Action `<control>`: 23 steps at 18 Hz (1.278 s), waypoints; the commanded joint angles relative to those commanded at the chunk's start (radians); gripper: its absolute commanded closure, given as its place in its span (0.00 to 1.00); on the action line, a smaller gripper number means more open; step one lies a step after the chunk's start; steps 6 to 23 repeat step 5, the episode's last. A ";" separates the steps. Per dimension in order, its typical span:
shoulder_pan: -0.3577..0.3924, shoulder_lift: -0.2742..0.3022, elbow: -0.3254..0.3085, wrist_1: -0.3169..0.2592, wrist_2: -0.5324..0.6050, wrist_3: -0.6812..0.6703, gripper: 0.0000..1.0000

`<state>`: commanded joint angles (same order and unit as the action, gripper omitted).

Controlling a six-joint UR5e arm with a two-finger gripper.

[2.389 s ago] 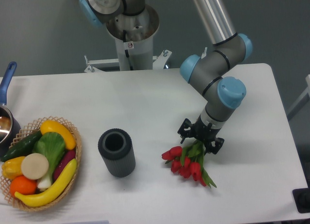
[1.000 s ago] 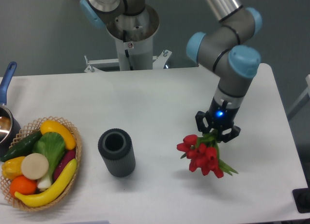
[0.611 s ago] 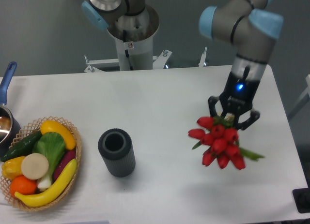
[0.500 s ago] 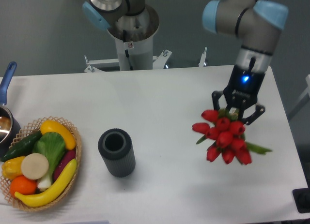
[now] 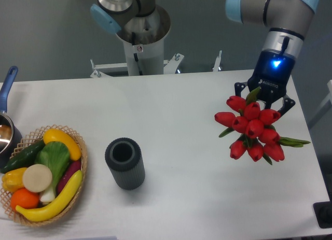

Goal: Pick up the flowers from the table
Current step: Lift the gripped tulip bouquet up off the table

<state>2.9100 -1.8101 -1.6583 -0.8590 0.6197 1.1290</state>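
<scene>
The flowers, a bunch of red tulips with green leaves, hang in the air above the right side of the white table. My gripper is shut on them from above, just over the blooms. The stems and string are hidden behind the blooms and the gripper. A blue light glows on the wrist above the gripper.
A dark grey ribbed cylinder stands left of centre. A wicker basket of fruit and vegetables sits at the front left. A pot with a blue handle is at the left edge. The robot base stands behind the table.
The gripper has lifted the flowers off the table and carried them up and to the right. The bunch looks larger as it has come nearer the camera.
</scene>
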 joint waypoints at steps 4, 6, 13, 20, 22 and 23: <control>0.000 0.000 0.003 0.000 -0.005 0.000 0.67; 0.000 0.000 0.003 0.000 -0.011 0.000 0.67; 0.000 0.000 0.003 0.000 -0.011 0.000 0.67; 0.000 0.000 0.003 0.000 -0.011 0.000 0.67; 0.000 0.000 0.003 0.000 -0.011 0.000 0.67; 0.000 0.000 0.003 0.000 -0.011 0.000 0.67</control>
